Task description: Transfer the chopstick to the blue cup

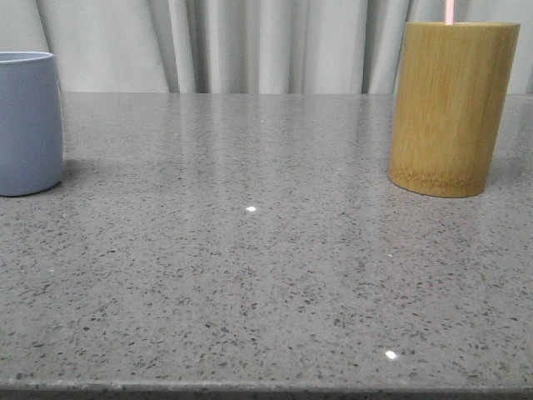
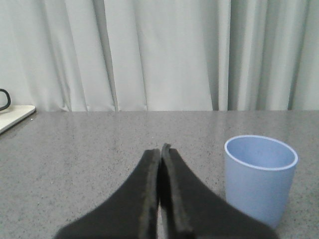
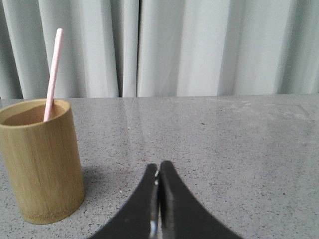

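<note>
The grey speckled table (image 1: 250, 275) runs back to a pale curtain (image 1: 250, 46). At its left side stands the blue cup (image 1: 27, 125), upright, and from the left wrist view its mouth looks hollow, nothing showing inside. Well apart from it, over on the right, stands a bamboo holder (image 1: 450, 108), taller and wider than the cup. A single pink chopstick (image 3: 53, 74) sits in that holder, leaning against the inner wall and sticking up well above the rim; in the front view only a short bit of it pokes out at the top before the frame cuts it off. I can make out just the one stick. The left gripper (image 2: 160, 152) hangs near the cup, a little to one side and not touching it, its black fingers pressed together with nothing between them. The right gripper (image 3: 158, 167) hangs near the holder, also clear of it, fingers closed tip to tip and likewise holding nothing. A pale flat object (image 2: 15, 117) lies at the table's far edge in the left wrist view; what it is I cannot tell.
</note>
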Robot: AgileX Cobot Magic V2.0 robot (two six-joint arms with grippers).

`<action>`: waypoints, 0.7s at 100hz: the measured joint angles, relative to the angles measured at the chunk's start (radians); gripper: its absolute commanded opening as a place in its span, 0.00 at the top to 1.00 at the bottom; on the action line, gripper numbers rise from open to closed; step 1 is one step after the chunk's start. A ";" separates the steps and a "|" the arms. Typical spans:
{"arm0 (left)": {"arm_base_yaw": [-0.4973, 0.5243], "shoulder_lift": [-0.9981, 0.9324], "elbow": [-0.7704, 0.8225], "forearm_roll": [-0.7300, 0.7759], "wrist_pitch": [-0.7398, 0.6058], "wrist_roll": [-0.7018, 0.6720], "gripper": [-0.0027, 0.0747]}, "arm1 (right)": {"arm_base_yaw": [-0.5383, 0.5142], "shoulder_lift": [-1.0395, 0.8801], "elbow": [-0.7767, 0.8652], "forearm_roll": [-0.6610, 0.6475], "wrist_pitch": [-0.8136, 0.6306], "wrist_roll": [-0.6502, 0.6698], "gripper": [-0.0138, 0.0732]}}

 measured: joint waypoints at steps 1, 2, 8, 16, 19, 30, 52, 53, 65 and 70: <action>0.000 0.011 -0.013 0.000 0.002 0.000 0.99 | 0.000 0.005 -0.012 0.000 0.004 0.000 0.91; 0.000 0.017 -0.019 0.000 0.005 0.000 0.99 | 0.000 0.016 -0.017 0.000 0.011 0.000 0.91; 0.000 0.073 -0.074 0.000 0.022 0.000 0.99 | 0.000 0.059 -0.068 0.000 0.034 0.000 0.91; 0.000 0.149 -0.142 0.000 0.048 0.000 0.99 | 0.000 0.131 -0.128 0.000 0.068 0.000 0.91; 0.000 0.177 -0.167 0.000 0.059 0.000 0.99 | 0.000 0.156 -0.149 0.000 0.078 0.000 0.91; 0.000 0.294 -0.270 0.000 0.103 0.000 0.97 | 0.000 0.255 -0.234 0.000 0.122 0.000 0.89; 0.000 0.505 -0.428 0.000 0.120 0.000 0.69 | 0.000 0.427 -0.386 0.000 0.141 -0.022 0.56; 0.000 0.510 -0.436 0.000 0.122 0.000 0.67 | 0.000 0.432 -0.390 0.000 0.141 -0.022 0.55; 0.000 0.588 -0.485 0.000 0.130 0.000 0.52 | 0.000 0.510 -0.453 0.000 0.141 -0.024 0.36; 0.000 0.610 -0.498 0.000 0.131 0.000 0.49 | 0.000 0.534 -0.475 0.000 0.141 -0.026 0.33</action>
